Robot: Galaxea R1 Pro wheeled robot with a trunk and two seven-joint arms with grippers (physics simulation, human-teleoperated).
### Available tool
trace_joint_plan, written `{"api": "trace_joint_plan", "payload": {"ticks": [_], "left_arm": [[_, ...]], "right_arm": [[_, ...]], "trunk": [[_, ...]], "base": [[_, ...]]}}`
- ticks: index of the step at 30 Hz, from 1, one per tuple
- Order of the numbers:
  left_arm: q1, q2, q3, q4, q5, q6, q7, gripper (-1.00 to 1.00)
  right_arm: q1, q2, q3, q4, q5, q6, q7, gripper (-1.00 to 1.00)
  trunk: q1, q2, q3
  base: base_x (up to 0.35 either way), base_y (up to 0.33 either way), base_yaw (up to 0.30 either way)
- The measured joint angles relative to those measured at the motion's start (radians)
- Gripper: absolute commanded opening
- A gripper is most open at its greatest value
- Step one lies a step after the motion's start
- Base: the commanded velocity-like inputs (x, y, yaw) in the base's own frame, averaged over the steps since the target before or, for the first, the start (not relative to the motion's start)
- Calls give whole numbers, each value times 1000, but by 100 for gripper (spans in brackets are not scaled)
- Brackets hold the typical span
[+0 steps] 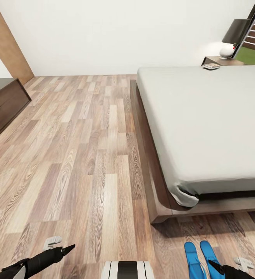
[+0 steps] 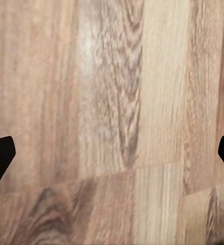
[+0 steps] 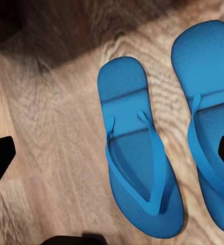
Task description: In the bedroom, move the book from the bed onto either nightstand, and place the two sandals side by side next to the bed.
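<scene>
Two blue sandals (image 1: 193,259) (image 1: 210,252) lie side by side on the wood floor just off the bed's (image 1: 205,124) near corner. In the right wrist view, one sandal (image 3: 137,168) lies whole and the other sandal (image 3: 208,102) is cut by the frame edge. My right gripper (image 3: 112,158) hangs open above them, holding nothing; it shows in the head view too (image 1: 214,265). My left gripper (image 1: 66,249) (image 2: 112,158) is open over bare floor. The book (image 1: 211,66) lies flat on the bed, at the mattress's far edge.
A lamp (image 1: 231,38) stands on the nightstand. A dark low cabinet (image 1: 3,102) lines the left wall, with a wooden door (image 1: 5,42) behind it. Wide plank floor (image 1: 85,147) stretches left of the bed. My base (image 1: 127,270) shows at the bottom edge.
</scene>
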Motion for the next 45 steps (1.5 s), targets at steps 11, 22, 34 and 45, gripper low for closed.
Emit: {"api": "trace_joint_plan", "payload": {"ticks": [11, 22, 34, 45], "left_arm": [[0, 0, 0, 0, 1, 1, -1, 100], [0, 0, 0, 0, 0, 1, 0, 100], [0, -4, -2, 0, -1, 1, 1, 100], [0, -66, -5, 23, -3, 0, 27, 100]], "right_arm": [[0, 0, 1, 0, 1, 0, -3, 100], [0, 2, 1, 1, 1, -1, -3, 100], [0, 16, 1, 2, 2, -1, -4, 100], [0, 173, 3, 4, 19, -16, -44, 100]], "trunk": [[-3, 1, 23], [-8, 4, 66], [-13, 7, 112], [-18, 9, 155]], "base": [[0, 0, 0], [0, 0, 0], [0, 0, 0], [0, 0, 0]]}}
